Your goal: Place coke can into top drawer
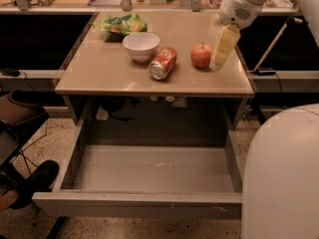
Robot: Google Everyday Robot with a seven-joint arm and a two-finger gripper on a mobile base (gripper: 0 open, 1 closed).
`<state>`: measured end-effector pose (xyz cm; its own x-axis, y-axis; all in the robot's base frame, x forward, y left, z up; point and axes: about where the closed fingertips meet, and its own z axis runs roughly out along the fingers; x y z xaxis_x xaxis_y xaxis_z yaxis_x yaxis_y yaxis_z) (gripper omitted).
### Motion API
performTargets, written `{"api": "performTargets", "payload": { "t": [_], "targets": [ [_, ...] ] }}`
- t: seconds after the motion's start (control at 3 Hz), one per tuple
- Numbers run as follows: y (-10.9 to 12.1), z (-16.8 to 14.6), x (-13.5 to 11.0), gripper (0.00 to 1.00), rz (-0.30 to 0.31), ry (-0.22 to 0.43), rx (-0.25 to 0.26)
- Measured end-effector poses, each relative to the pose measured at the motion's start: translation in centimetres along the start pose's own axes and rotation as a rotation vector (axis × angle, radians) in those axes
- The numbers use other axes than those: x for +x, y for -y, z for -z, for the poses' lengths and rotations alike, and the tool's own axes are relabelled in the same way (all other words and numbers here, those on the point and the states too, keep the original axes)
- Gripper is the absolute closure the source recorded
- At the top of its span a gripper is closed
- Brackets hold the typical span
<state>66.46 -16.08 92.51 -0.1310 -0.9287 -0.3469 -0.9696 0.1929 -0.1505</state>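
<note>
The white bowl [141,46] stands toward the back of the tan tabletop [94,71], and everything else is placed from it. Just to the bowl's right and a little nearer the camera, the coke can [163,62] lies on its side on the tabletop. It is close beside the bowl's rim, with one silver end turned toward the front edge and its red-orange wall with white markings facing up. Further right of the bowl, beyond the can, a round red apple [201,55] sits upright, apart from the can. Right of the bowl again, just past the apple, the gripper [218,63] hangs tilted over the tabletop's right side, its pale yellowish tip well above the surface and near the apple. Whether it is released or clenched cannot be told from this view. It is well apart from the can. Behind the bowl and slightly left, a green snack bag [122,24] rests at the back of the tabletop. Below the bowl and toward the camera, the top drawer [139,204] is pulled out, its grey floor open to view and its flat front panel nearest the camera. Far below and right of the bowl, a large white rounded part of the robot arm [281,173] fills the corner. Far below and left of the bowl, a dark shoe [36,180] rests on the speckled floor.
</note>
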Motion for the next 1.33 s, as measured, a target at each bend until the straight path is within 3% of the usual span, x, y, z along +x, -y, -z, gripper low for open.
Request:
{"api": "performTargets", "payload": {
  "t": [0.33,1.0,1.33],
  "targets": [
    [1.0,-1.0,-0.9,0.00,0.008,0.037,0.036],
    [7.3,-8.9,-8.5,0.00,0.013,0.022,0.063],
    [9.7,-11.4,-10.4,0.00,-0.071,-0.013,0.098]
  ]
}}
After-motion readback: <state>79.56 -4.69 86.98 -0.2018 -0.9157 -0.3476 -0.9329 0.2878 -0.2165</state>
